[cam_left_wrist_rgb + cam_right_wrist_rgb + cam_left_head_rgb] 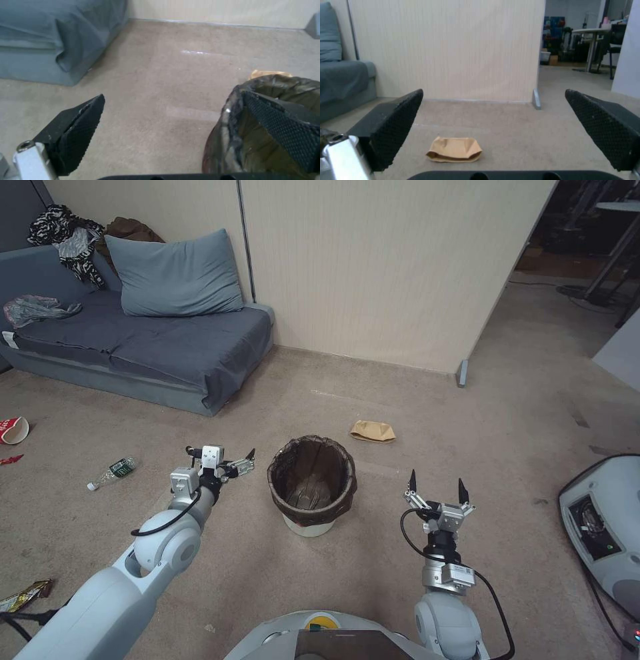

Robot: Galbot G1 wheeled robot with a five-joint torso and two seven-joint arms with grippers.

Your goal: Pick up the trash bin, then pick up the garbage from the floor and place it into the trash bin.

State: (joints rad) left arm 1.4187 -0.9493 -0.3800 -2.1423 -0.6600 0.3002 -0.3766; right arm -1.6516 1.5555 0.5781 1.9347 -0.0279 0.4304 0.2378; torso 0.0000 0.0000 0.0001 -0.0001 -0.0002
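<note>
The trash bin (279, 483), a white bucket with a dark brown liner, stands upright on the carpet straight ahead. My left gripper (220, 451) hovers open just left of its rim. In the left wrist view one finger (280, 122) overlaps the bin (220, 140), and I cannot tell if they touch. My right gripper (437, 481) is open and empty to the bin's right. It faces a tan paper bag (454, 149) (373, 431) lying beyond the bin. To the left lie a small bottle (113, 472), a red-and-white cup (13, 431) and a gold foil wrapper (23, 595).
A grey-blue sofa (133, 347) with a pillow, clothes and a grey plastic bag (37, 308) fills the far left. A beige partition wall (373, 267) stands behind the bin. A white machine (603, 520) with a cable sits at the right edge.
</note>
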